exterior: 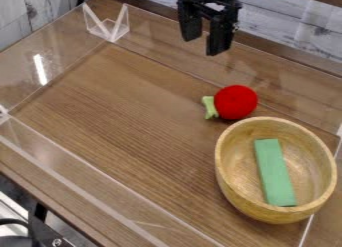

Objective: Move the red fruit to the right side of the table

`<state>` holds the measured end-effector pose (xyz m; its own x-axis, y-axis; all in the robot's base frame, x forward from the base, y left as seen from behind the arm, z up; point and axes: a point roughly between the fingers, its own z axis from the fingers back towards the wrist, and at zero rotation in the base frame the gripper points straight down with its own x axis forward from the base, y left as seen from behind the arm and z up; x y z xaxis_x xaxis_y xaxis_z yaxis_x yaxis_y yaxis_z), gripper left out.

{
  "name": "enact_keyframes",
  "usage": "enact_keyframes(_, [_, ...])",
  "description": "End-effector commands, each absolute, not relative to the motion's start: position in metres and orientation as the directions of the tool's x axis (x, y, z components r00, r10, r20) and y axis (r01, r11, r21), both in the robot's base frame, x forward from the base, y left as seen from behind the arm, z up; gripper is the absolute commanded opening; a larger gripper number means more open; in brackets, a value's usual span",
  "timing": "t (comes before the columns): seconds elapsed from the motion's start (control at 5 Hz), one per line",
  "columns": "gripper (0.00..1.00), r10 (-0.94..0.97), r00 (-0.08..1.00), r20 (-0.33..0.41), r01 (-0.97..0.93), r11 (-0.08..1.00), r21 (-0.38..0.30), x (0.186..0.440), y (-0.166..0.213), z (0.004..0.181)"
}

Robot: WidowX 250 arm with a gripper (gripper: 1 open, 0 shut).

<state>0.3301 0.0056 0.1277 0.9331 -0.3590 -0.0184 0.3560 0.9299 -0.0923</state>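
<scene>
Hanging at the top of the single camera view, the gripper [210,33] points straight down with its two dark fingers [218,36] spread wide apart. Nothing sits between the fingers and nothing touches them; the tool holds no object. Its fingertips are clear of the table [120,111], with open air beneath them.

Position of the task object, relative to the gripper:
- The fruit [237,101] lies on the table below the gripper in the picture and slightly to its right, well apart from the fingertips.
- The fruit is round and bright red. A short pale green stem [210,108] projects from its left side and rests on the wood.

Other items, relative to the gripper:
- A round wooden bowl [235,191] stands lower still and further right, toward the near right corner. Its rim lies just beside the fruit; whether the two touch cannot be told.
- A flat green bar [274,171] lies inside the bowl, running roughly from far to near.
- Low clear walls [60,56] edge the table. One run passes to the left of the gripper, and a folded clear corner piece [107,23] stands at about the gripper's height in the picture, well to its left.
- The brown wood-grain surface left of and below the gripper is bare.
</scene>
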Motion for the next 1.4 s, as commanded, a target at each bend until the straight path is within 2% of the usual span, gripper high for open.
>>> enact_keyframes(0.0, [1.00,-0.390,0.920,0.050,0.392,0.918,-0.062,0.332,-0.005,0.157])
enact_keyframes(0.2, [1.00,-0.410,0.911,0.049,0.413,0.909,-0.061,0.333,-0.016,0.161])
enact_keyframes(0.6, [1.00,-0.345,0.937,0.062,0.347,0.937,-0.038,0.323,0.010,0.148])
enact_keyframes(0.8, [1.00,-0.249,0.964,0.089,0.250,0.968,-0.006,0.309,0.035,0.160])
enact_keyframes(1.0, [1.00,-0.153,0.982,0.113,0.151,0.988,0.026,0.294,0.076,0.168])
enact_keyframes(1.2, [1.00,-0.150,0.980,0.130,0.145,0.988,0.045,0.290,0.115,0.167])
